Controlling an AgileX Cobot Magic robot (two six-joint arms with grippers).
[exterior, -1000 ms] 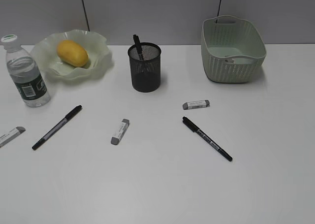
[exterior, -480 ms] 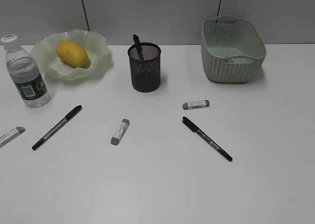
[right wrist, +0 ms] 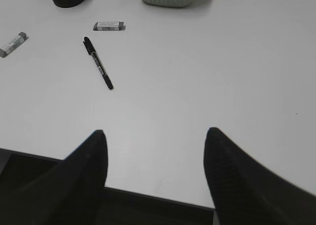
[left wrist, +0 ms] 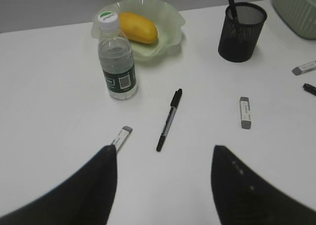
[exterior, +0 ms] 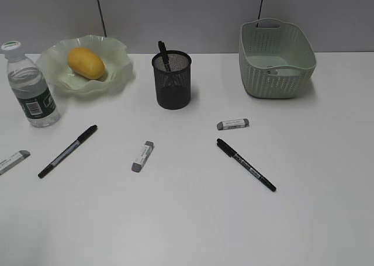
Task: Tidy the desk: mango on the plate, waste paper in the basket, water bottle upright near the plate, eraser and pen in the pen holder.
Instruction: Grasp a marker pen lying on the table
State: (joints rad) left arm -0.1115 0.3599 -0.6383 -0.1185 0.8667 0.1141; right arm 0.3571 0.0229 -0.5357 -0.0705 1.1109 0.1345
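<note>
The mango (exterior: 86, 63) lies on the plate (exterior: 120, 73). The water bottle (exterior: 29, 87) stands upright left of the plate. The pen holder (exterior: 172, 82) holds one pen (exterior: 163, 51). Two pens (exterior: 67, 151) (exterior: 245, 164) and three erasers (exterior: 13, 161) (exterior: 142, 156) (exterior: 232, 124) lie loose on the desk (exterior: 187, 219). A small pale lump, perhaps the waste paper (exterior: 272, 71), shows inside the basket (exterior: 274, 79). My left gripper (left wrist: 163, 156) is open and empty, above the desk near an eraser (left wrist: 121, 138) and a pen (left wrist: 169, 119). My right gripper (right wrist: 155, 133) is open and empty over the desk's front edge.
Neither arm shows in the exterior view. The desk's front edge (right wrist: 148, 193) runs under the right gripper. A grey wall stands behind the desk. In the right wrist view a pen (right wrist: 98, 63) and an eraser (right wrist: 109, 25) lie ahead to the left.
</note>
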